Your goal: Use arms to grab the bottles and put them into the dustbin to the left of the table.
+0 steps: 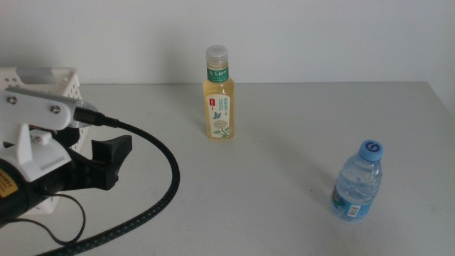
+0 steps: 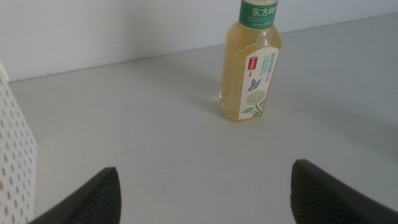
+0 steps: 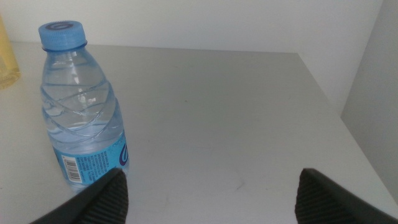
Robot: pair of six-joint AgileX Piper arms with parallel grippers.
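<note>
1. Middle view: left gripper (image 1: 114, 162) is hovering high at the left side of the bench (image 1: 284, 178), jaws spread and holding nothing; a thick black cable (image 1: 160, 192) is looping from the white arm body across the bench; the white perforated dustbin (image 1: 67, 85) is sitting just behind the arm at the left edge; the tea bottle (image 1: 219, 96) is standing upright near the back wall, well apart from the gripper; the water bottle (image 1: 357, 181) with blue cap is standing upright at the front right; right arm is not showing in this view.
2. Left wrist view: left gripper (image 2: 205, 196) jaws are standing wide apart with bare bench between them; tea bottle (image 2: 252, 62) is standing upright ahead, toward one side of the gap, untouched; a strip of the dustbin wall (image 2: 15, 155) is showing just beside one jaw.
3. Right wrist view: right gripper (image 3: 211, 193) jaws are spread, gripping nothing; water bottle (image 3: 84, 106) is standing upright just beside one jaw, not between them; a sliver of the tea bottle (image 3: 6, 59) is showing at the frame edge.
</note>
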